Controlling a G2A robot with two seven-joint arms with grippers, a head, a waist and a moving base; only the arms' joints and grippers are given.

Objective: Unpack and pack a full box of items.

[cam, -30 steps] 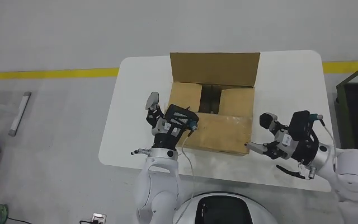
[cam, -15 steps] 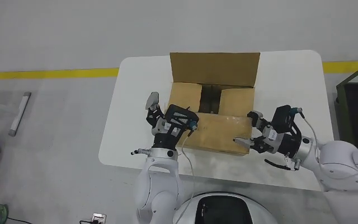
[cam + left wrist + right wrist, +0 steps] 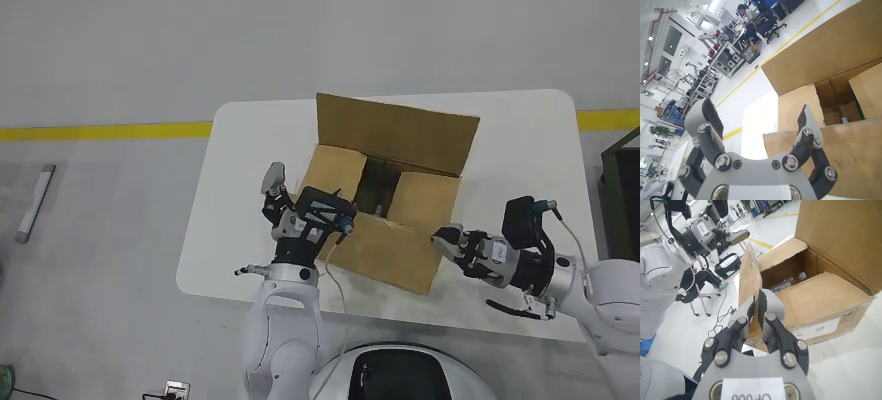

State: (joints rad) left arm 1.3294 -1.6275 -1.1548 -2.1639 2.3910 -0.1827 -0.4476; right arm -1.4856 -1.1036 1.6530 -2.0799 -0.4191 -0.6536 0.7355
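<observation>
**A:** Right gripper (image 3: 757,306): jaws pinched almost flat on the free edge of the near flap (image 3: 746,275), at its right-hand corner. Nothing else is in them.

**B:** Left?

**A:** Left gripper (image 3: 756,108) is spread wide and empty. It hangs over the near left corner of the cardboard box (image 3: 819,321), one finger above the cardboard, the other out past the box side. No contact that I can see.

**B:** Box position?

**A:** On the white table (image 3: 520,130), skewed to its edges. Rear flap (image 3: 400,125) stands up. Both side flaps (image 3: 425,195) are folded in with a gap between them. The near flap looks roughly upright from the right wrist view. Through the gap, a clear plastic bottle (image 3: 789,282) lies on the bottom.

**B:** So the step in hand is opening the near flap.

**A:** That's my read. The grip is thin, edge only. I'd swing the flap out and down in an arc about its crease, not haul it straight back. A straight pull would likely drag or spin the box instead of folding the flap.

**B:** Brace it?

**A:** Left is well placed for that. Press down on the near left corner while right folds. After that, side flaps, one per arm.

**B:** Tear risk?

**A:** Some, at the pinched corner. Slow arc, and release only once the flap lies past the front wall.
</observation>
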